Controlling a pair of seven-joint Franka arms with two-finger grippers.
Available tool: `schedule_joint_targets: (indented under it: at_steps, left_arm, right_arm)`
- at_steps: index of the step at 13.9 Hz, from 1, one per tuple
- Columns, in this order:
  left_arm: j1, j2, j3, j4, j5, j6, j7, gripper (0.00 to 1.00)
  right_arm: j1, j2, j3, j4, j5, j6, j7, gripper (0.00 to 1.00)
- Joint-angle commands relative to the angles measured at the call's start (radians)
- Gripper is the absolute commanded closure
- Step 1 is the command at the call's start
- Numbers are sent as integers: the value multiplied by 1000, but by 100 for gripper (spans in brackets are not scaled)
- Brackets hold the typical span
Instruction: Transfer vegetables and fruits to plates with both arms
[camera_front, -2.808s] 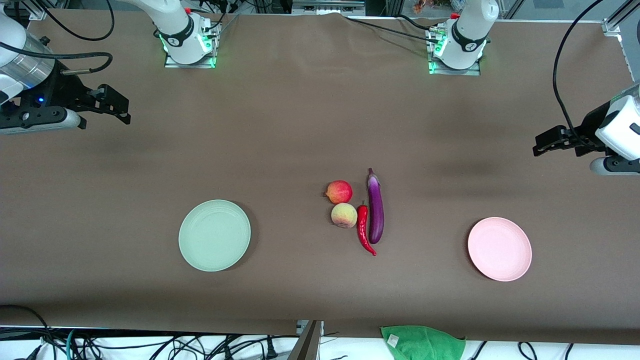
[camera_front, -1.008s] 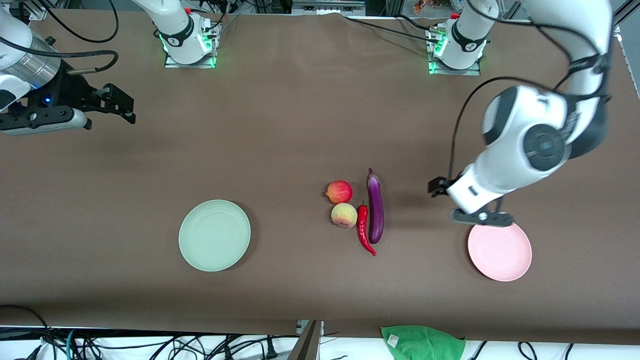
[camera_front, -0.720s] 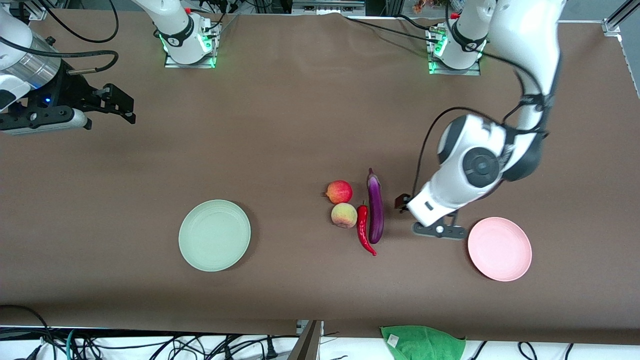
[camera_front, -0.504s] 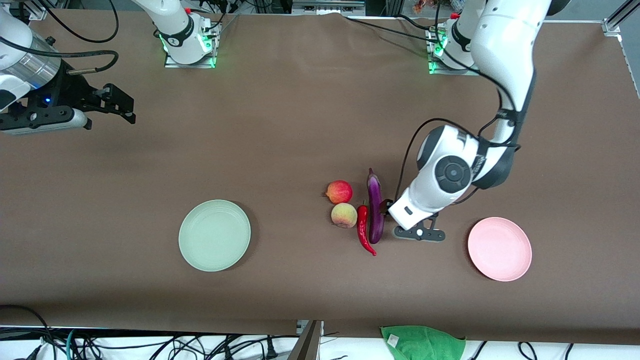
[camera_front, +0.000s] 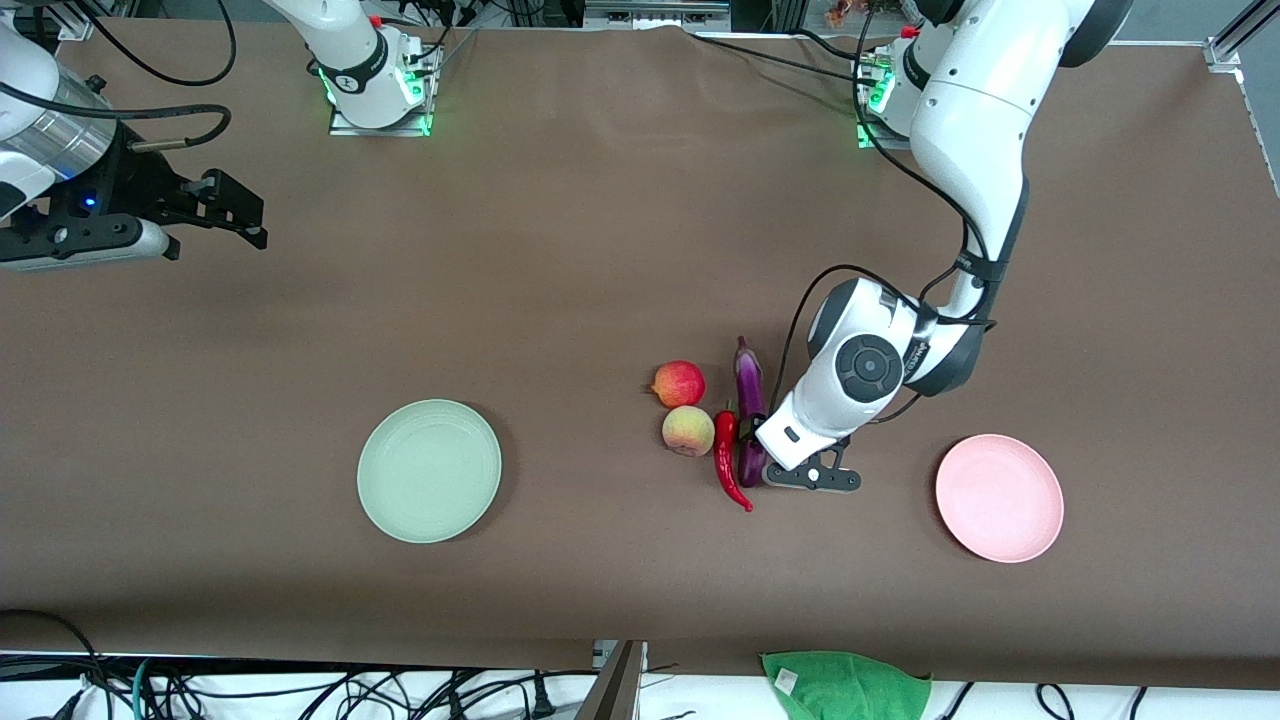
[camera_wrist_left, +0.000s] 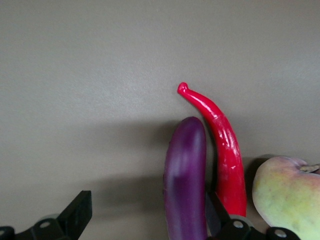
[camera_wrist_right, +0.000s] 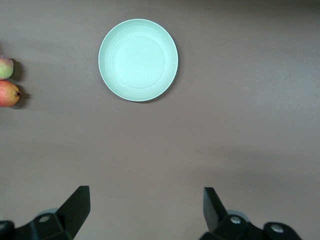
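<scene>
Over the glossy purple eggplant (camera_wrist_left: 185, 175) the left hand (camera_wrist_left: 145, 222) spreads wide; the right hand (camera_wrist_right: 145, 210) waits, also wide.

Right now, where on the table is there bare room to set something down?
Both plates, the green plate and pink plate, are bare, as is the table between them and the bases. It's crowded where the left gripper straddles the eggplant, beside the chili and peach.

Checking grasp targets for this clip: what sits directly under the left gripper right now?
The left gripper, fingers open, is over the eggplant, which lies between them, with the chili pepper alongside. In the front view the wrist covers the eggplant's middle; contact cannot be judged.
</scene>
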Motion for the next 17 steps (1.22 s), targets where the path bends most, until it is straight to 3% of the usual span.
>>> schedule_joint_targets:
  at_steps: [1, 9, 12, 15, 17]
  left_arm:
    - [-14, 32, 9, 35, 14, 1, -17, 0]
    - [-22, 49, 7, 24, -29, 34, -54, 0]
    - [-35, 52, 7, 18, -31, 50, -54, 47]
    - [-37, 55, 7, 16, -31, 53, -54, 64]
    - [-35, 57, 7, 12, -31, 53, -54, 65]
  right_arm:
    - [-16, 3, 13, 13, 3, -1, -8, 0]
    - [-25, 106, -2, 20, 0, 28, -8, 0]
    - [-11, 155, 3, 20, -2, 22, -8, 0]
    - [-5, 173, 7, 17, 3, 30, -10, 0]
    - [38, 210, 10, 19, 12, 46, -4, 0]
